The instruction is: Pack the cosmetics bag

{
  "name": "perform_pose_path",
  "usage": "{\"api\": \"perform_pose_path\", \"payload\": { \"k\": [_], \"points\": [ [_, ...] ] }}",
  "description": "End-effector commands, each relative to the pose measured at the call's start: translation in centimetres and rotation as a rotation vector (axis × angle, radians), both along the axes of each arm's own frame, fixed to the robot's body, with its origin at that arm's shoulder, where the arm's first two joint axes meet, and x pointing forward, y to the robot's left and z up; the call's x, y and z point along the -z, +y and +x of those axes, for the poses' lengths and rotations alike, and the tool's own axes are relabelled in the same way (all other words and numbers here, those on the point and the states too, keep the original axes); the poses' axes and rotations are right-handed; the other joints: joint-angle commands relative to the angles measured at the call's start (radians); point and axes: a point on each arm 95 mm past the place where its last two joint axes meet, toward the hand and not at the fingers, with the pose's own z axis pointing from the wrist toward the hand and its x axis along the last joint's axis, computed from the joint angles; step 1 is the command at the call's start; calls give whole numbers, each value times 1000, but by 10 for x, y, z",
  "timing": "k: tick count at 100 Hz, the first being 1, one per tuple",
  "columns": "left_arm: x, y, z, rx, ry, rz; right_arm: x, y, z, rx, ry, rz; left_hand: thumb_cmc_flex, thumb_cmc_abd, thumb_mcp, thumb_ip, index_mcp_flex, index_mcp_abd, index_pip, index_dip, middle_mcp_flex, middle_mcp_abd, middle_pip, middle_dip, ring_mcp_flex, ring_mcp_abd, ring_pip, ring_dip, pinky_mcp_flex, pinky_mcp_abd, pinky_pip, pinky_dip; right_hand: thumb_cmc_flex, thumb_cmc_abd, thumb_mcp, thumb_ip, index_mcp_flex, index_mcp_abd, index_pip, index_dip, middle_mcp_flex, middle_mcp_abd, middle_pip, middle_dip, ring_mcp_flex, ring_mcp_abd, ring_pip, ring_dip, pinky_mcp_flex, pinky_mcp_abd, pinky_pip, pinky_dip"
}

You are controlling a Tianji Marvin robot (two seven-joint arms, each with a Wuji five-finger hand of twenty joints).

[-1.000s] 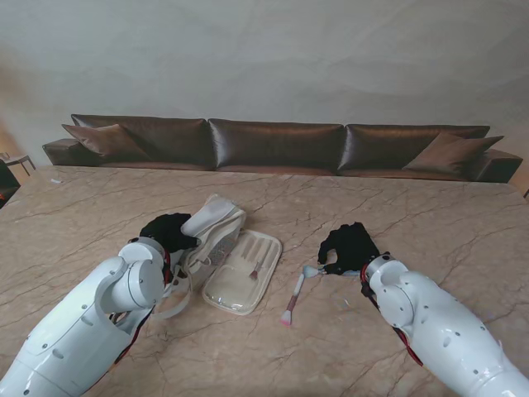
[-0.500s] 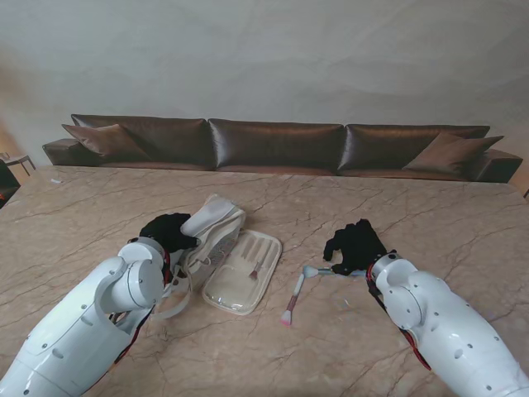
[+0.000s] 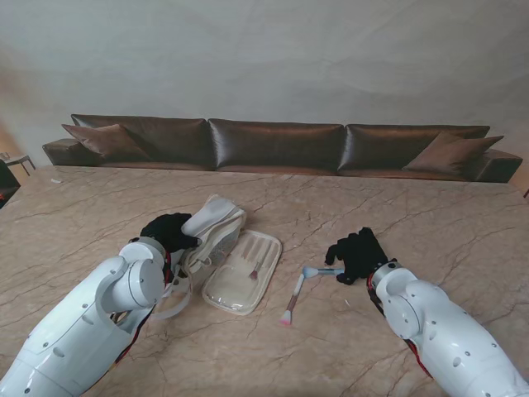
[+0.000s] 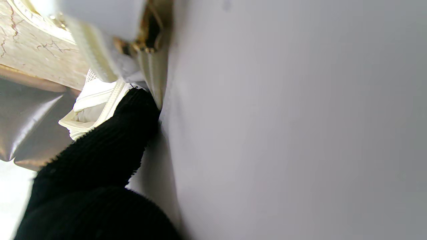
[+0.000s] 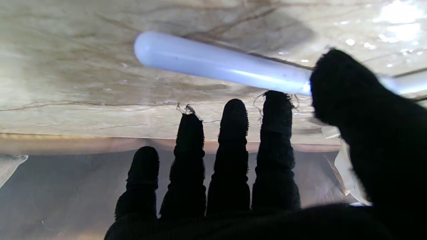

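Right hand, fingers spread above the blue brush: pinch mid-handle squarely; left hand grips the bag.

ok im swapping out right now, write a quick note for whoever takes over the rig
Left hand: shut on the cosmetics bag, holding its edge so the bag stands open.
Right hand: open, fingers spread, over the handle end of the light blue brush; no grasp yet.
The clear-lidded flat case lies on the table just right of the bag, with a small brush visible in it. The pink-tipped brush lies between the case and the right hand, beside the blue one.
Done: bag held open. Left: both loose brushes and the case are outside the bag.
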Motion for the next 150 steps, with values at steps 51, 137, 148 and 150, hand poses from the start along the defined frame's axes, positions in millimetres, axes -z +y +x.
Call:
{"api": "perform_pose_path", "payload": {
  "k": [51, 137, 148, 150],
  "points": [
    [1, -4, -1, 4, 3, -15, 16, -2, -4, 5, -13, -46, 119, 114, 72, 7, 20, -163, 106, 10, 30, -115, 74, 18, 23, -16, 26, 3, 0, 1, 68, 9, 130, -94, -4, -216, 171, -191, 286, -190, 121, -35, 14, 25, 98, -2, 7, 17, 42, 29, 51, -23],
    [2, -4, -2, 2, 3, -18, 35, 4, -8, -40, 24, -89, 117, 112, 77, 6, 21, -164, 108, 11, 31, -116, 75, 18, 22, -16, 25, 1, 1, -1, 68, 8, 117, 4, -30, -199, 287, -156, 368, -289, 250, -55, 45, 58, 169, 0, 34, 37, 68, 33, 62, -18],
    [1, -4, -2, -1, 1, -20, 37, 4, -8, -52, 34, -101, 117, 112, 78, 5, 20, -164, 107, 11, 30, -115, 75, 18, 22, -16, 25, 1, 0, -1, 67, 8, 117, 27, -19, -191, 284, -181, 377, -220, 254, -53, 42, 100, 168, 0, 39, 48, 72, 30, 66, -16],
    [1, -4, -2, -1, 0, -20, 38, 4, -8, -54, 37, -102, 117, 112, 78, 5, 20, -164, 108, 11, 31, -115, 75, 18, 22, -16, 25, 1, 0, -1, 67, 8, 115, 29, -14, -192, 281, -185, 372, -195, 251, -52, 41, 108, 166, 0, 39, 50, 72, 29, 66, -16]
  ]
}}
